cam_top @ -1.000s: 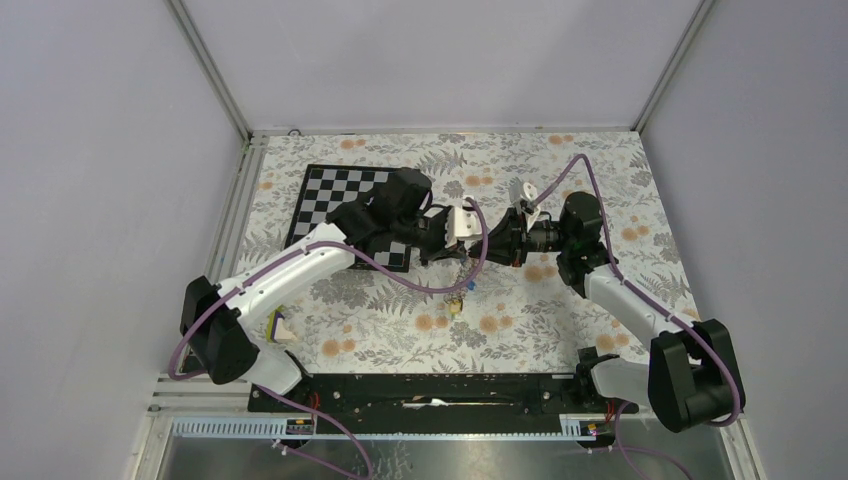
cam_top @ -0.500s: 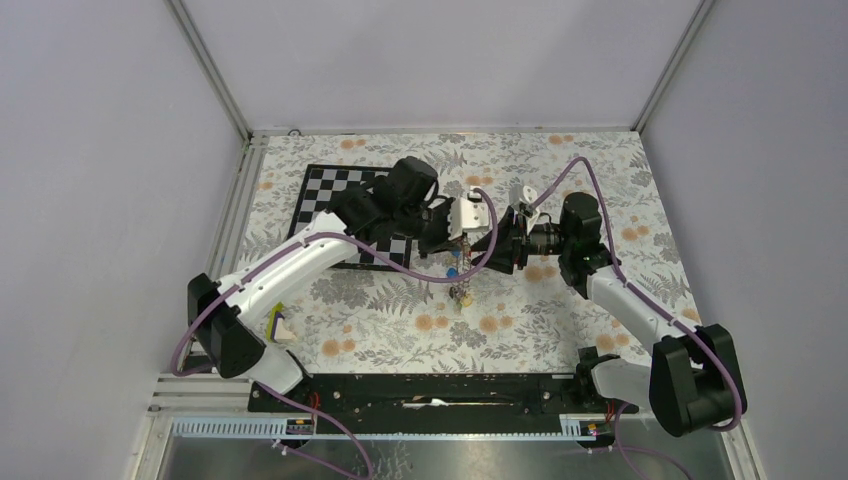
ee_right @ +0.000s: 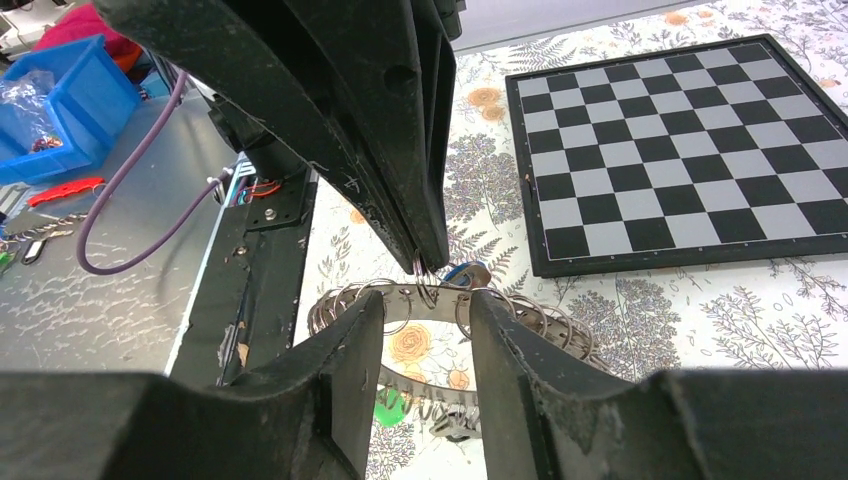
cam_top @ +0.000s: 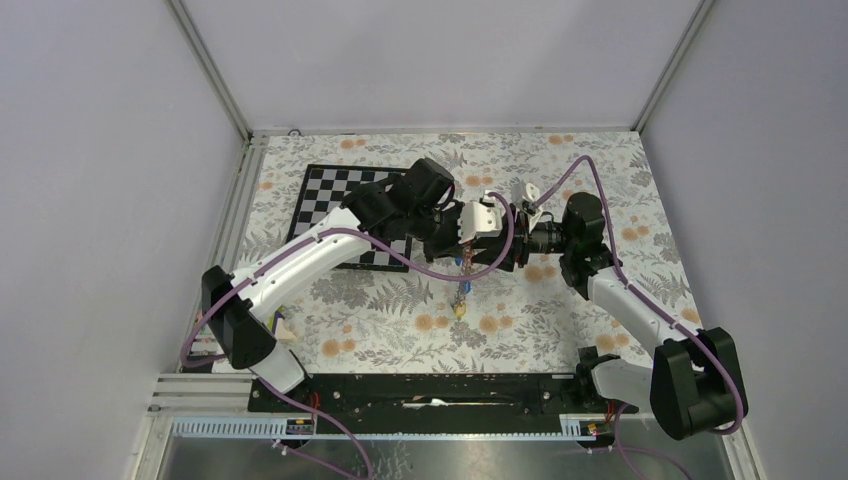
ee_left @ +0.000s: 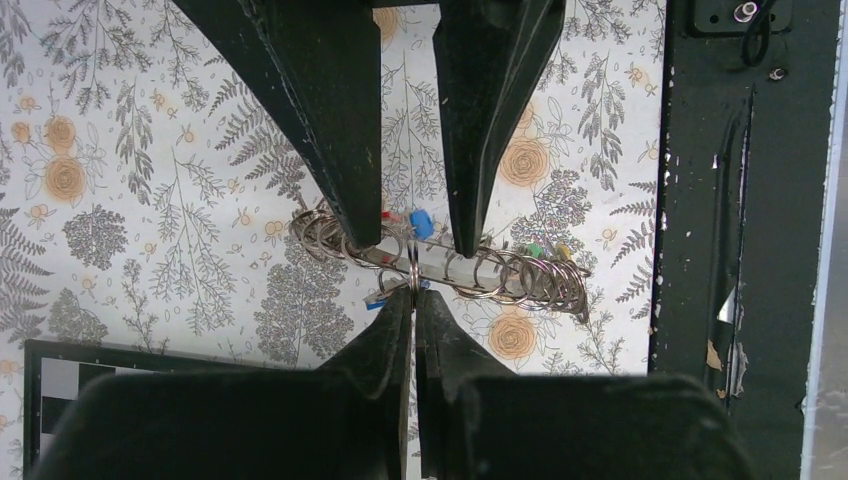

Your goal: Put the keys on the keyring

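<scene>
The right gripper [ee_right: 425, 305] has just let go. Its jaws now stand partly open on either side of the keyring [ee_left: 520, 278] and grip nothing that I can make out. The left gripper [ee_left: 412, 298] is clamped tight on one small ring [ee_left: 412, 270] of the keyring. The keyring therefore hangs from that pinch alone, above the floral bench [ee_left: 150, 150], between the two arms and to the side of the chessboard [cam_top: 330, 195]. Whether its low end brushes the bench cannot be told. Some keys already ride on it: a blue-headed key [ee_left: 422, 222] just beside the pinch and a green-headed key [ee_left: 535, 250] further along.

For the task, this looks like a handover. The left gripper carries the load and the right is free, probably to take a new hold or fetch another key. No loose key is in view.

A second ago the right gripper was nearly closed and the two grippers stood apart, with the keyring slung below the gap. Since then the left arm has reached across toward the right, so the fingertips now interleave. The keyring dangles in much the same spot.
</scene>
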You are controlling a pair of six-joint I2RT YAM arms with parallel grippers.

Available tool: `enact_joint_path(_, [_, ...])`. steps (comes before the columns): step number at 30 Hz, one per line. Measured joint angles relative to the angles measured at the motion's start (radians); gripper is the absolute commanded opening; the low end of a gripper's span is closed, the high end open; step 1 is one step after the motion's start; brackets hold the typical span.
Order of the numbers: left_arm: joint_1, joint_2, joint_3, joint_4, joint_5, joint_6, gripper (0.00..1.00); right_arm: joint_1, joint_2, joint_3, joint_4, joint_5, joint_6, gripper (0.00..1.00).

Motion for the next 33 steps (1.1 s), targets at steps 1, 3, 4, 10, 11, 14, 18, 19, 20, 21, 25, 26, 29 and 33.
enact_joint_path(1, [0.0,0.001,0.002,-0.003,0.0,-0.002,0.0,0.002,0.0,0.0,0.006,0.0,0.005,0.43])
enact_joint_path(3, [-0.001,0.003,0.003,-0.009,0.0,-0.005,0.0,0.003,0.0,0.0,0.013,0.0,0.01,0.42])
enact_joint_path(4, [-0.001,0.006,0.005,-0.011,0.0,-0.007,0.0,0.005,0.0,0.0,0.016,0.0,0.013,0.41])
enact_joint_path(10, [-0.003,0.015,0.007,-0.012,0.0,-0.01,0.0,0.021,0.004,0.0,0.026,0.0,0.018,0.32])
enact_joint_path(11, [-0.003,0.016,0.007,-0.012,0.0,-0.01,0.0,0.024,0.007,0.0,0.027,0.0,0.019,0.28])
enact_joint_path(14, [-0.003,0.017,0.007,-0.015,0.002,-0.011,0.0,0.03,0.013,0.0,0.028,0.002,0.021,0.14])
enact_joint_path(18, [-0.004,0.017,0.007,-0.022,0.002,-0.013,0.0,0.032,0.02,0.0,0.027,-0.002,0.021,0.0])
enact_joint_path(19, [-0.004,0.017,0.007,-0.023,0.002,-0.014,0.0,0.034,0.021,0.0,0.027,-0.002,0.021,0.0])
enact_joint_path(20, [-0.003,0.017,0.007,-0.023,0.002,-0.016,0.0,0.036,0.021,0.0,0.028,0.0,0.022,0.0])
enact_joint_path(21, [-0.003,0.017,0.007,-0.024,0.003,-0.018,0.03,0.036,0.021,0.0,0.028,0.0,0.023,0.0])
enact_joint_path(25, [0.01,0.017,0.006,-0.016,0.019,-0.019,0.25,0.036,0.021,0.0,0.042,0.0,0.051,0.0])
enact_joint_path(26, [0.019,0.014,0.001,0.0,0.033,-0.019,0.3,0.036,0.021,0.0,0.05,0.002,0.068,0.0])
enact_joint_path(29, [0.058,-0.027,-0.056,0.066,0.084,-0.018,0.43,0.034,0.021,0.0,0.101,0.003,0.132,0.0])
enact_joint_path(33, [0.105,-0.119,-0.158,0.168,0.128,-0.01,0.52,0.034,0.022,0.0,0.184,-0.002,0.211,0.0])
